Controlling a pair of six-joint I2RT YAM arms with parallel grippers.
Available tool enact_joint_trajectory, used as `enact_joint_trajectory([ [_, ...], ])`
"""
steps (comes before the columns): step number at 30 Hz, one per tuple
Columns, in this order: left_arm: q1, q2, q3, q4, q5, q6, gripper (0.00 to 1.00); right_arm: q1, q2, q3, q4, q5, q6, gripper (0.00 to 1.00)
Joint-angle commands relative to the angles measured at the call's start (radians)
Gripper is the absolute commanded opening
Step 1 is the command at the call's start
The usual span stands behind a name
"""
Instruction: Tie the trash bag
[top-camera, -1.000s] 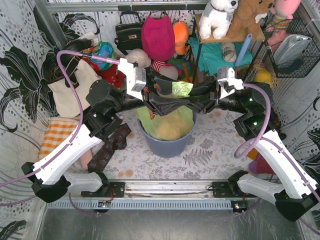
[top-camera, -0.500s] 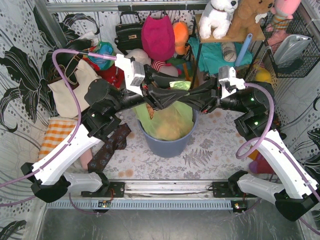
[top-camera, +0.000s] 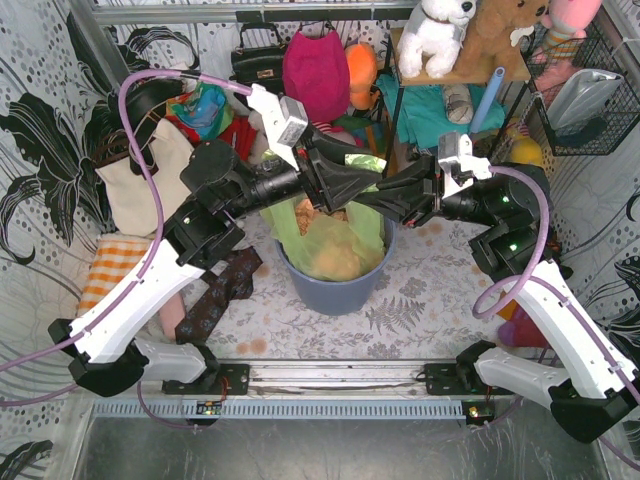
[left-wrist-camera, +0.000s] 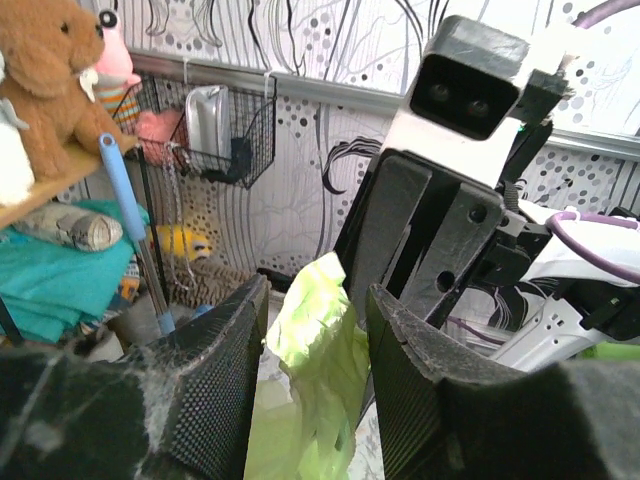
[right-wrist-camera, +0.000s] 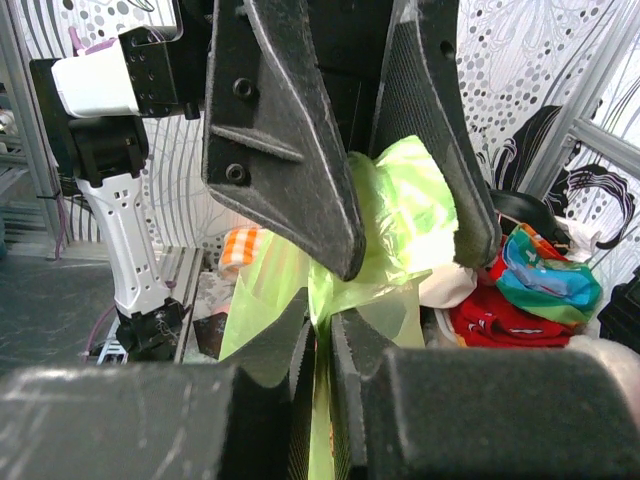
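The lime-green trash bag (top-camera: 330, 235) sits in a blue-grey bin (top-camera: 335, 292), with tan paper showing through it. Both grippers meet over the bag's back rim. My right gripper (right-wrist-camera: 322, 320) is shut on a thin strip of the bag's edge (right-wrist-camera: 400, 210); in the top view it is the right gripper (top-camera: 374, 196). My left gripper (left-wrist-camera: 315, 295) stands open, with a loose flap of the bag (left-wrist-camera: 320, 345) rising between its fingers and not pinched. From above, the left gripper (top-camera: 336, 190) points right, nose to nose with the right one.
Behind the bin are a magenta bag (top-camera: 315, 70), a black handbag (top-camera: 255, 65) and a pile of clothes. Plush toys (top-camera: 440, 30) stand on a shelf at the back right, beside a wire basket (top-camera: 585, 95). A cream tote (top-camera: 145, 185), checked cloth (top-camera: 110, 270) and dark cloth (top-camera: 220, 295) lie to the left.
The left arm has shifted slightly back, keeping its gripper at about the same height. The right gripper has closed on the bag's edge. The bag's top is about where it was.
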Motion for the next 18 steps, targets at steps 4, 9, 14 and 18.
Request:
enact_joint_trajectory([
  [4,0.024,-0.027,-0.001,-0.05,-0.03,-0.091,0.51,-0.003,-0.028,0.028,-0.001,-0.004,-0.019,0.1],
  [9,0.029,-0.044,-0.015,-0.021,-0.023,-0.113,0.39,-0.003,-0.029,0.026,0.0,-0.002,-0.019,0.1],
  [14,0.03,-0.031,0.0,-0.012,0.001,-0.11,0.3,-0.003,-0.031,0.027,0.0,0.003,-0.019,0.1],
  [18,0.031,-0.033,-0.006,0.012,0.019,-0.105,0.1,-0.003,-0.032,0.026,-0.005,0.008,-0.02,0.11],
])
